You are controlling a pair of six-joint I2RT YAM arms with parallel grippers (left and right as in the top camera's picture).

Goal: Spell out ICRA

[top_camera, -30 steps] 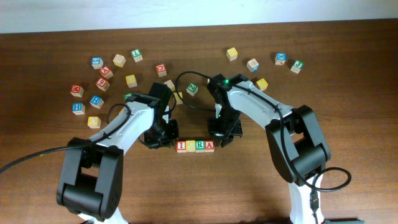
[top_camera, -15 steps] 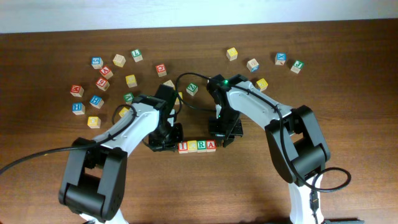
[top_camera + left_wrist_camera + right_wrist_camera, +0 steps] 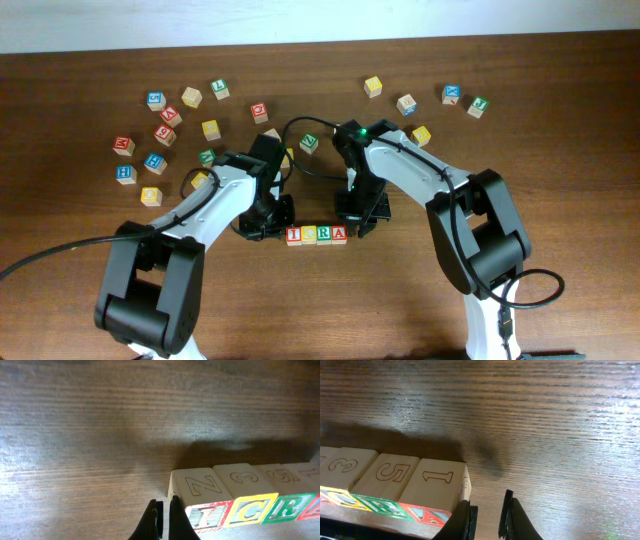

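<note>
The left claw [image 3: 162, 503] is squeezed almost shut, its two dark fingers [image 3: 151, 519] nearly touching, and there is nothing between them. It sits low on the dark brown wooden bench [image 3: 400, 300], right beside the small wooden cube with a red I [image 3: 199, 494]. I cannot tell if it touches that cube. The right claw [image 3: 486, 499] has its fingers a little bit apart, and only bare bench shows in the gap. It is down low too, just beside the small wooden cube with a red A [image 3: 434, 486], and again I cannot tell if they touch. Between the two claws, four cubes stand in one straight row near the middle of the bench, each one touching the next. From above they read, in order: the small wooden cube with a red I, the small wooden cube with a yellow C [image 3: 307, 235], the small wooden cube with a green R [image 3: 322, 235] and the small wooden cube with a red A. From the wrist views their other faces show a Z, a 3, a 5 and a 1. Farther back, well apart from the row, many other small letter cubes [image 3: 373, 86] lie spread about the bench, more on the left side than on the right.
</note>
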